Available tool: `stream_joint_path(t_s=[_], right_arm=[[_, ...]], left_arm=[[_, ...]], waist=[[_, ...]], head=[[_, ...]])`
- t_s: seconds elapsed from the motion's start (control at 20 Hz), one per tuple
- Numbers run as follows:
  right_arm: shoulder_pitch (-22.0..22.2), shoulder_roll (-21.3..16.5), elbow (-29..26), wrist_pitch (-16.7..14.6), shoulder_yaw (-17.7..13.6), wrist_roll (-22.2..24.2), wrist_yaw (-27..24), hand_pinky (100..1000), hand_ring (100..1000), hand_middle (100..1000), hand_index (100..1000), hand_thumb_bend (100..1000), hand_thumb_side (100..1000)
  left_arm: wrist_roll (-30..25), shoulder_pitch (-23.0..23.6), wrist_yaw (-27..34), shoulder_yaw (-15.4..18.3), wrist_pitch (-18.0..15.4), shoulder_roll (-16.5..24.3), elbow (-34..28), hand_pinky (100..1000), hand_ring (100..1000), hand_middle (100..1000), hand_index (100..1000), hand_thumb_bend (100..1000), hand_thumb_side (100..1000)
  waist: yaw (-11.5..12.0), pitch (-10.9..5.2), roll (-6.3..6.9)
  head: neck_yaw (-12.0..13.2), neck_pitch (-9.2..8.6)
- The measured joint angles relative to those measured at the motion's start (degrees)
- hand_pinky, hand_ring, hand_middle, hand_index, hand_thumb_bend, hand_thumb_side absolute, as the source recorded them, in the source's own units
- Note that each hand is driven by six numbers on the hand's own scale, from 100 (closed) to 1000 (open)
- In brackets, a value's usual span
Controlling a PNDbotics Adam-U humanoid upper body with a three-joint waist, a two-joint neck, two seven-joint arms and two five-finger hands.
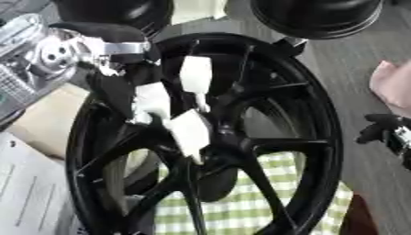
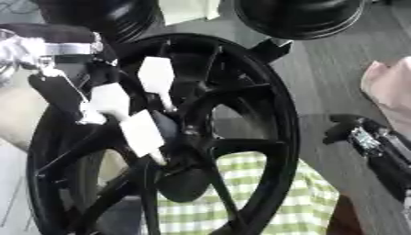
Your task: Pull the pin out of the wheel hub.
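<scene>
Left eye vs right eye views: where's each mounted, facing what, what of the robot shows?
Left eye view: in the head, looking down at the black wheel; left robot hand at its upper left, right robot hand at the right edge.
Right eye view: beside it, same aim, same hands.
Shared: wheel, checked cloth, both hands.

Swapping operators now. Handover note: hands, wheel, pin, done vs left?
Left robot hand: at the upper left of the wheel, white-tipped fingers curled there; what they grip is not visible.
Right robot hand: idle at the right edge, away from the wheel, fingers unclear.
Wheel: black, spoked, standing over a green checked cloth.
Pin: cannot make it out, so cannot confirm it is out.
Left: treat the pull as not done; check the grip, then pull.
</scene>
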Motion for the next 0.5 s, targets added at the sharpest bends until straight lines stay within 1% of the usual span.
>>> stream_joint_path(t_s=[0.15,0.25,0.35,0.5], right_arm=[[0.0,0.0,0.0,0.0,0.0,0.0,0.0,1000,671,615,795,100,689],[0.1,0.0,0.0,0.0,0.0,0.0,0.0,1000,671,615,795,100,691],[0.3,0.0,0.0,0.0,-0.1,0.0,0.0,1000,671,615,795,100,691],[0.4,0.0,0.0,0.0,-0.1,-0.1,0.0,1000,672,615,795,100,692]], left_arm=[[-0.2,-0.1,-0.4,0.0,-0.2,0.0,0.4,715,537,341,366,382,184],[-0.4,-0.4,-0.4,-0.2,-0.4,0.0,0.7,713,533,331,358,385,155],[-0.6,-0.7,-0.6,-0.2,-0.6,-0.1,0.9,712,529,320,350,388,152],[-0.7,-0.7,-1.0,1.1,-0.7,-0.1,0.6,712,527,311,344,385,165]], waist=[[-0.1,0.00,0.01],[-0.1,0.00,0.00],[-0.1,0.00,-0.03],[0.0,0.00,-0.09]], head=[[0.0,-0.21],[0.0,-0.28],[0.0,-0.29],[0.0,-0.32]])
